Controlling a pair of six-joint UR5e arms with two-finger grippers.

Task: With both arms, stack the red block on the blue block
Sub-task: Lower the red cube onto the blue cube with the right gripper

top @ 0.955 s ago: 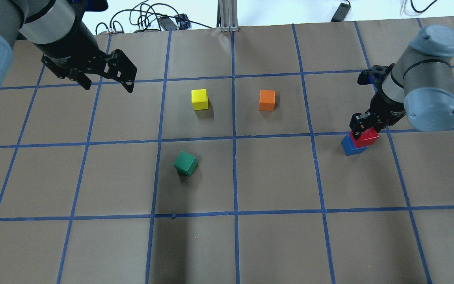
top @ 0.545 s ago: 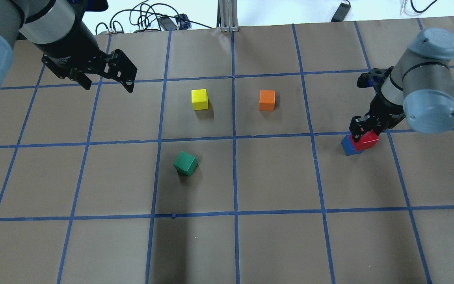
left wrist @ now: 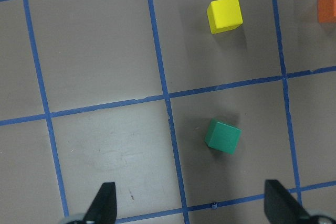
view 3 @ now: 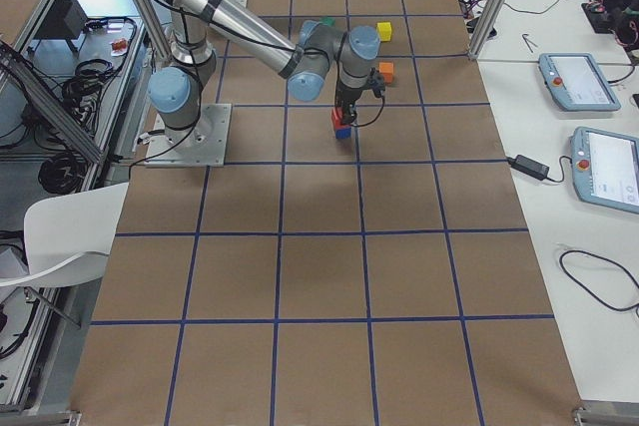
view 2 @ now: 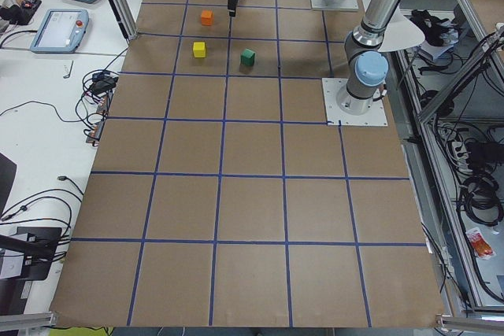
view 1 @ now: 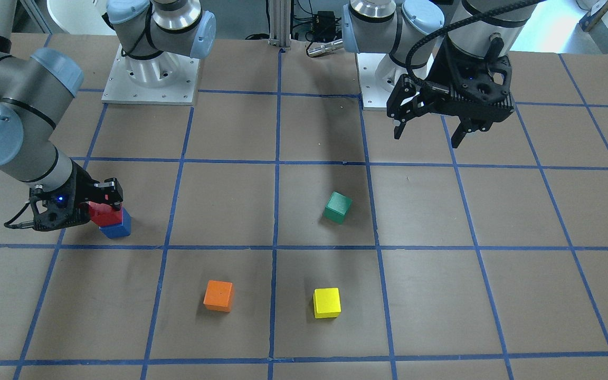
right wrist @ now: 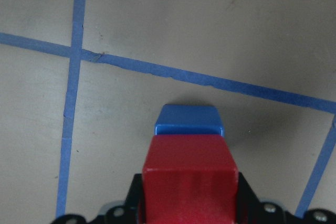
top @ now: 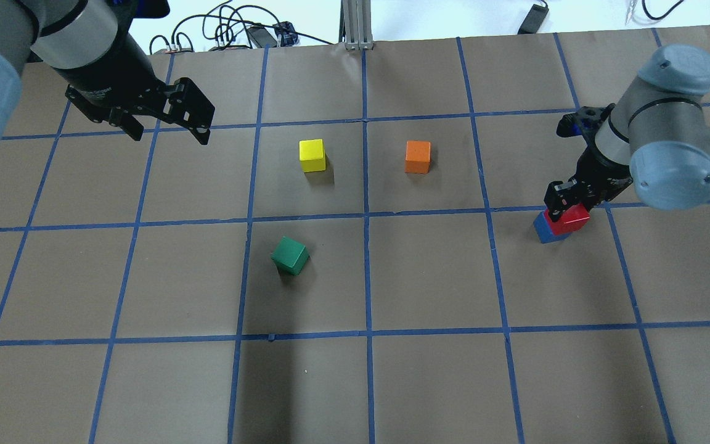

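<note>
My right gripper (top: 567, 202) is shut on the red block (top: 574, 218) and holds it on top of the blue block (top: 542, 230), at the table's right side. In the front-facing view the red block (view 1: 106, 214) sits directly over the blue block (view 1: 117, 230); I cannot tell whether they touch. In the right wrist view the red block (right wrist: 189, 174) sits between the fingers, with the blue block (right wrist: 189, 120) showing just beyond it. My left gripper (top: 167, 128) is open and empty, high over the far left of the table.
A yellow cube (top: 312, 155) and an orange cube (top: 417, 156) stand in the far middle squares. A green cube (top: 290, 256) lies nearer, turned at an angle; it also shows in the left wrist view (left wrist: 222, 136). Blue tape lines grid the brown table.
My right gripper has shifted slightly sideways with the red block, which is still over the blue block. The left arm has not moved.
</note>
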